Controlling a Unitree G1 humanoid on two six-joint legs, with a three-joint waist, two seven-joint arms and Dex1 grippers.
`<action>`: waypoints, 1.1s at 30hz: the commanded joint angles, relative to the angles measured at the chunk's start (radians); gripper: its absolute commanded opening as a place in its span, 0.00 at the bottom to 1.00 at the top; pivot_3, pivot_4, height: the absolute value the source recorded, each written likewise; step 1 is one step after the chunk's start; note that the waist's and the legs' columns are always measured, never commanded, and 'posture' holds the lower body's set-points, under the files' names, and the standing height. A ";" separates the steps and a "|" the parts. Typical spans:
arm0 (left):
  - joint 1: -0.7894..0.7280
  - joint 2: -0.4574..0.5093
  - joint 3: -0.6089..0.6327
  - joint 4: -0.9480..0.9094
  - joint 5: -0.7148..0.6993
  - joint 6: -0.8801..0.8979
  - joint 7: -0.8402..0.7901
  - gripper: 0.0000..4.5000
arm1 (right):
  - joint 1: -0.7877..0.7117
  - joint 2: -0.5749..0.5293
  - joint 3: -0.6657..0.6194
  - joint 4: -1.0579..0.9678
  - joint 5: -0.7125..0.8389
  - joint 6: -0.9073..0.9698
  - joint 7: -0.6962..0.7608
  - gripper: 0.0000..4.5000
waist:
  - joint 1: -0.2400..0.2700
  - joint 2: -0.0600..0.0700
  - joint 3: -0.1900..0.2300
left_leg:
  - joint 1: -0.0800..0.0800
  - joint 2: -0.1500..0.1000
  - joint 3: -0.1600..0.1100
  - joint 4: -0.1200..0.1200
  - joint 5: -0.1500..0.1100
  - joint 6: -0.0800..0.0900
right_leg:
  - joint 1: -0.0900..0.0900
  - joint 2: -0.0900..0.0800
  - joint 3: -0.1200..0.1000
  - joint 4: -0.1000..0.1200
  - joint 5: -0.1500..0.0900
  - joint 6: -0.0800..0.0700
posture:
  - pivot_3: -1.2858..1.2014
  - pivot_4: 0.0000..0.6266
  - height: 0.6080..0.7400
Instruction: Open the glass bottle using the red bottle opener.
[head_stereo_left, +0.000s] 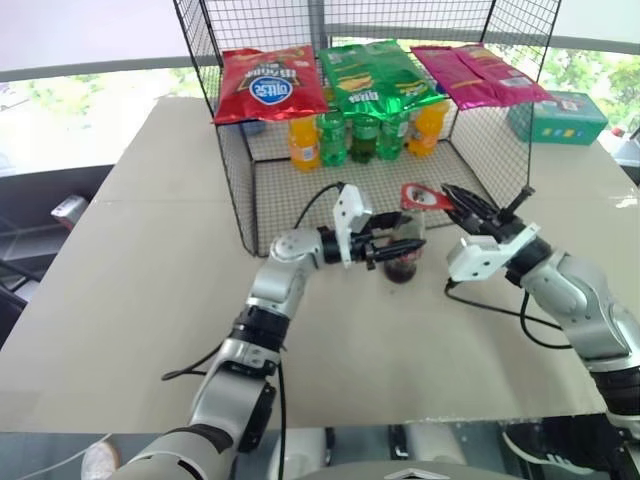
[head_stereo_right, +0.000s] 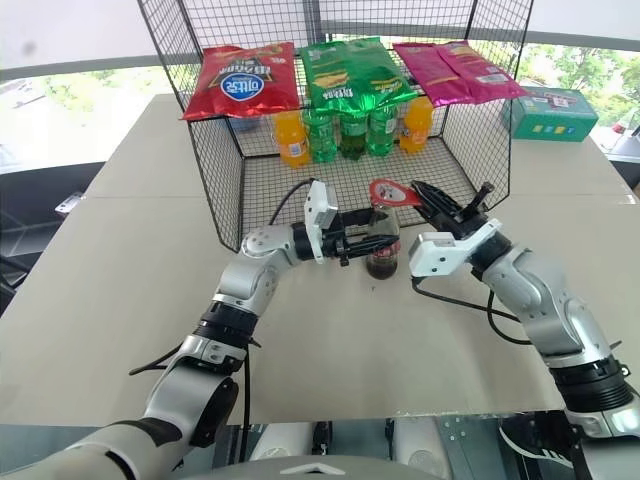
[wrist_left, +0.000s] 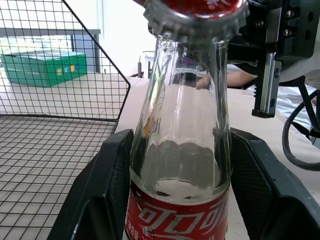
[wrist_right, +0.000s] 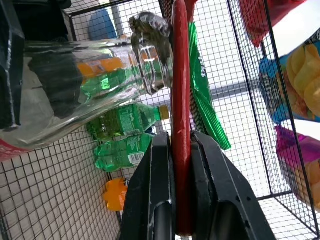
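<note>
The glass bottle (head_stereo_left: 405, 252) stands upright on the table just in front of the wire cage, dark cola in its lower half and a red label band (wrist_left: 177, 220). My left gripper (head_stereo_left: 385, 250) is around the bottle's body, one black finger (wrist_left: 97, 190) on each side. My right gripper (head_stereo_left: 462, 203) is shut on the handle of the red bottle opener (head_stereo_left: 424, 196), whose ring head lies over the crimped cap (wrist_left: 195, 15). In the right wrist view the red bottle opener (wrist_right: 180, 115) runs edge-on past the cap (wrist_right: 150, 52).
Behind the bottle stands a black wire cage (head_stereo_left: 300, 190) holding orange and green soda bottles (head_stereo_left: 350, 135), with red, green and pink crisp bags (head_stereo_left: 270, 85) on top. A green box (head_stereo_left: 556, 117) lies at the table's far right. A black cable (head_stereo_left: 520, 320) trails from the right arm.
</note>
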 joint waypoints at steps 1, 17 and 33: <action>-0.010 -0.001 0.008 -0.049 -0.027 0.001 -0.014 0.81 | 0.029 0.000 -0.005 0.009 -0.013 0.029 0.018 0.00 | 0.000 0.000 0.000 | 0.000 0.000 0.000 0.000 0.000 0.000 | 0.000 0.000 0.000 0.000 0.000 0.000 | 0.52 0.24 1.00; -0.013 0.003 0.003 -0.042 -0.015 -0.002 -0.018 0.98 | 0.015 0.039 -0.031 -0.034 0.013 0.070 0.013 0.00 | -0.001 0.000 0.000 | -0.001 0.000 0.000 0.000 0.000 0.000 | -0.001 0.000 0.000 -0.001 0.000 0.000 | 0.52 0.24 1.00; -0.013 0.002 0.002 -0.038 -0.013 -0.003 -0.017 0.98 | 0.013 0.063 -0.031 -0.086 0.045 0.068 0.025 0.00 | 0.001 0.000 0.001 | -0.012 0.000 -0.001 -0.001 0.000 0.000 | -0.009 0.000 -0.003 -0.004 0.000 0.000 | 0.52 0.24 1.00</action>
